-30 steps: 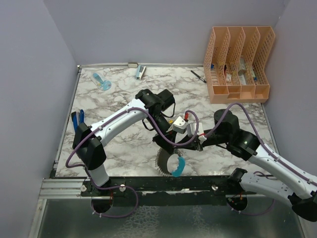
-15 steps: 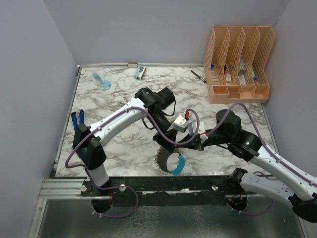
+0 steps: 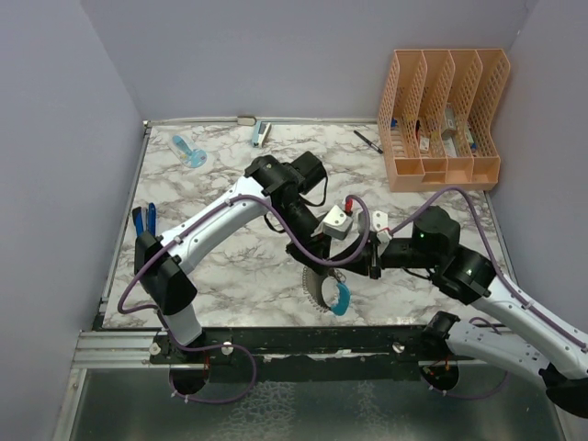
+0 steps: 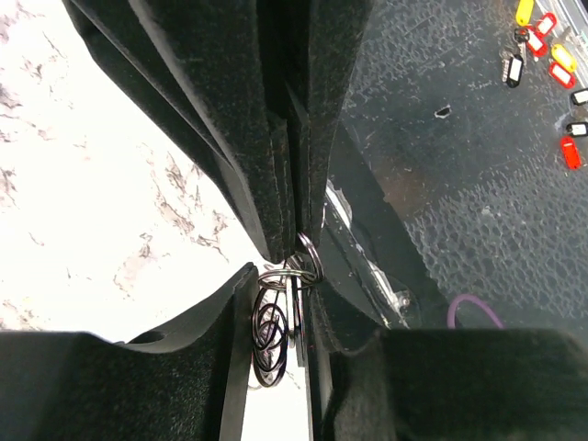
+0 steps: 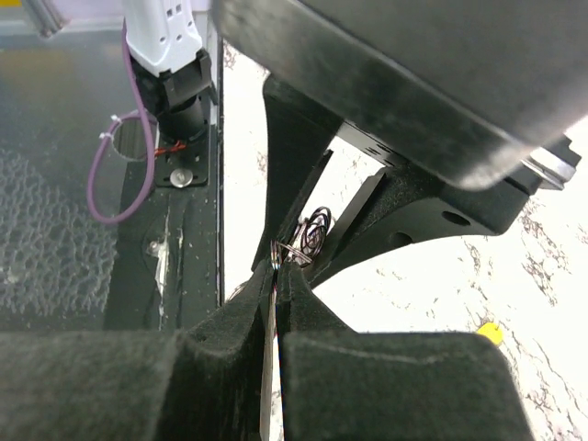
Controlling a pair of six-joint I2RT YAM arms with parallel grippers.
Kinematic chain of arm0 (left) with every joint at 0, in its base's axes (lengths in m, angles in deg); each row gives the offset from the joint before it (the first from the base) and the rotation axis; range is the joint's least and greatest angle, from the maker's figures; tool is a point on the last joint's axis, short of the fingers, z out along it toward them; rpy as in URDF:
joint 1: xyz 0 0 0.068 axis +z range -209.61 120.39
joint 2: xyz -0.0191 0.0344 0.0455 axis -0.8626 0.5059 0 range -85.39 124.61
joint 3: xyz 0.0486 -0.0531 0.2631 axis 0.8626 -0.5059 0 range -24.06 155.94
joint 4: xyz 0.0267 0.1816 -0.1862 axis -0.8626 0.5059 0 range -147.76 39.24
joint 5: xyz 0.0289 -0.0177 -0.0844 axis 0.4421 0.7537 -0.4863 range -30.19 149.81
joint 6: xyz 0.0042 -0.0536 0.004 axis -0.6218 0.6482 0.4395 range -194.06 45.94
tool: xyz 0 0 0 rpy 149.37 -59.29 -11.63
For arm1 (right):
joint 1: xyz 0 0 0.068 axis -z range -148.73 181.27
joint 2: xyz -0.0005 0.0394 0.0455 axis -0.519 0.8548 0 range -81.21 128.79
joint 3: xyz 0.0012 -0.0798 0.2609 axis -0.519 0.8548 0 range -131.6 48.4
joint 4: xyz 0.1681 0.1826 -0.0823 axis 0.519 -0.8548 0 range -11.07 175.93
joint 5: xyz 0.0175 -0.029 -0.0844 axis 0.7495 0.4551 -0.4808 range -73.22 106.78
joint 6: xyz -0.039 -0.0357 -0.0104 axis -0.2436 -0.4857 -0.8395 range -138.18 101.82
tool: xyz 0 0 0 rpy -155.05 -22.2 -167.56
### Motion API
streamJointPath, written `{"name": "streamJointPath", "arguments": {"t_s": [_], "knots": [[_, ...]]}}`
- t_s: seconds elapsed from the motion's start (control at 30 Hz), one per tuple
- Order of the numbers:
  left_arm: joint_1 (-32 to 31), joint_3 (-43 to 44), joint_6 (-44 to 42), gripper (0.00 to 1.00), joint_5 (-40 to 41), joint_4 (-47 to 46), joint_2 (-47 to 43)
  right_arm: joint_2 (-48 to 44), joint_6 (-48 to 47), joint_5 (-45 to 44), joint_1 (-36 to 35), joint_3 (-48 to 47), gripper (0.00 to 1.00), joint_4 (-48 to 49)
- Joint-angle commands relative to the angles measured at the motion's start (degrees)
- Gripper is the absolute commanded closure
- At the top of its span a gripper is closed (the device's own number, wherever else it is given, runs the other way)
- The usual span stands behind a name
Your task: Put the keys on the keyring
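The orange file organizer (image 3: 445,110) stands at the far right corner of the table (image 3: 211,266). It has four upright slots, and each holds something small, blue or gray, too small to name. One black pen (image 3: 367,141) lies just left of the organizer. Further left along the back edge lie one pale blue stapler-like piece (image 3: 261,134) and one light-blue item (image 3: 188,150). One blue-handled tool (image 3: 144,220) sits at the table's left edge, far from the organizer. The single keyring (image 3: 310,287), a gray toothed loop with a curved light-blue section (image 3: 341,298), hangs well nearer than the organizer and to its left, in the air above the table under the two meeting arms. One yellow key (image 5: 491,333) rests on the marble in the right wrist view. The right tool (image 5: 278,280) is clenched on a cluster of thin wire rings (image 4: 271,333). The left tool (image 4: 280,303) has its fingers narrowly apart around those same rings, and I cannot tell whether they pinch them.
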Motion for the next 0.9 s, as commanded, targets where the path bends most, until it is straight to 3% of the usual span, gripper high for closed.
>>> {"name": "streamJointPath", "arguments": {"t_s": [0.0, 0.87], "knots": [[-0.2, 3.4, 0.1, 0.72, -1.2, 0.4, -1.2, -1.0, 5.4, -4.6, 0.0, 0.6, 0.99, 4.1], [1.5, 2.1, 0.6, 0.62, 3.7, 0.3, -7.3, -0.7, 11.2, -13.0, 0.0, -3.0, 0.99, 5.2]]}}
